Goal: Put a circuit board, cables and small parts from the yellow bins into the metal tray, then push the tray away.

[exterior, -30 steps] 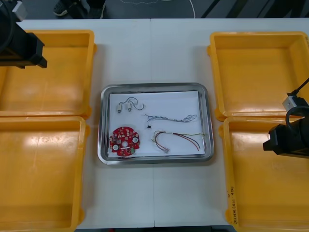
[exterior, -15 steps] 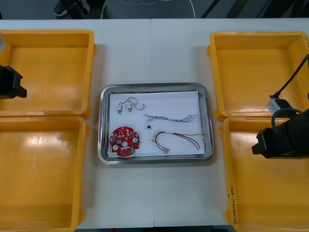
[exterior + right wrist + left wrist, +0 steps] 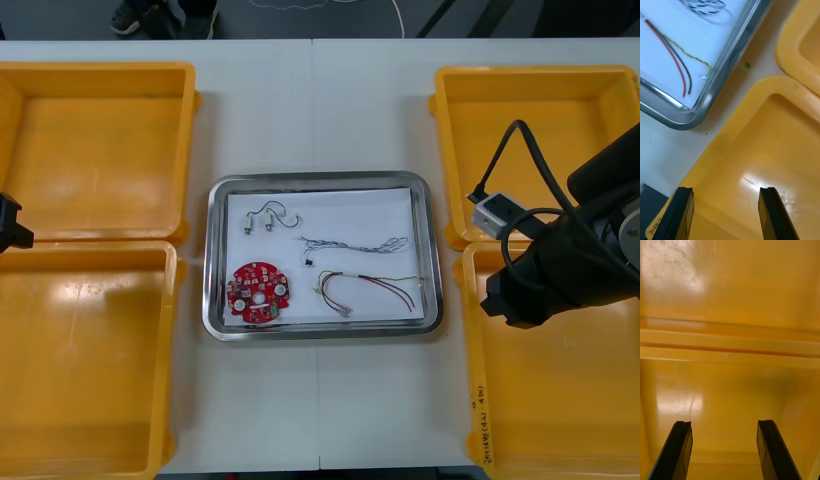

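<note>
While over a yellow bin (image 3: 560,400), right gripper (image 3: 726,191) (fingers (image 3: 769,210) apart) beside tray (image 3: 320,179).

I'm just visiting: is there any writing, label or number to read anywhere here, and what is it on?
Dark handwritten marks along the rim of the near right yellow bin: too small to read.
Round red circuit board in the metal tray: any printing on it is too small to read.
Nothing else bears readable text.
</note>
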